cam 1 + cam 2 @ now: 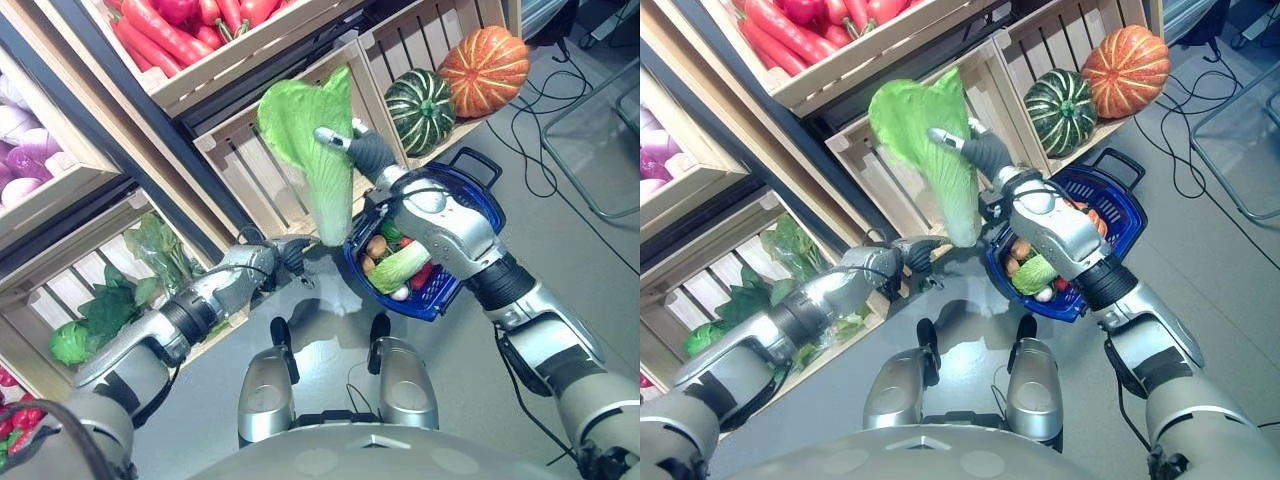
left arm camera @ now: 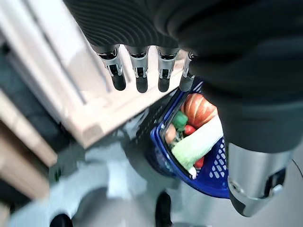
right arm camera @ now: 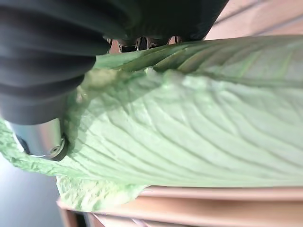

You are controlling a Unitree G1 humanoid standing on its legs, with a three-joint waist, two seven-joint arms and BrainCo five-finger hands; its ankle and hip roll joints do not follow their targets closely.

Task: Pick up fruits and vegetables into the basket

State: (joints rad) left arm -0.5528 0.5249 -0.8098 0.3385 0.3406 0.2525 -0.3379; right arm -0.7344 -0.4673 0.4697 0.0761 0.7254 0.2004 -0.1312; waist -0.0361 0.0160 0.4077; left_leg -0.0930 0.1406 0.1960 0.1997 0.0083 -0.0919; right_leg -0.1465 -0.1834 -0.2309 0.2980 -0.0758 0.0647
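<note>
A large pale-green napa cabbage point(image 1: 310, 140) is held up in front of a wooden crate point(image 1: 245, 175), leaves uppermost. My right hand point(image 1: 365, 150) is shut on its side; in the right wrist view the cabbage point(image 3: 189, 123) lies against my thumb point(image 3: 40, 139). Below it stands the blue basket point(image 1: 478, 185), partly behind my right forearm. It holds another cabbage point(image 1: 400, 268) and several small red, orange and green pieces. My left hand point(image 1: 293, 256) is just left of the basket's rim, its fingers point(image 2: 139, 75) straight and holding nothing, with the basket point(image 2: 213, 175) beyond them.
A green striped squash point(image 1: 420, 108) and an orange pumpkin point(image 1: 485, 68) sit in the crate at the upper right. Red vegetables point(image 1: 170, 30) fill the top crate, leafy greens point(image 1: 110, 310) the lower left one. Cables and a metal frame point(image 1: 600, 130) lie on the floor at right.
</note>
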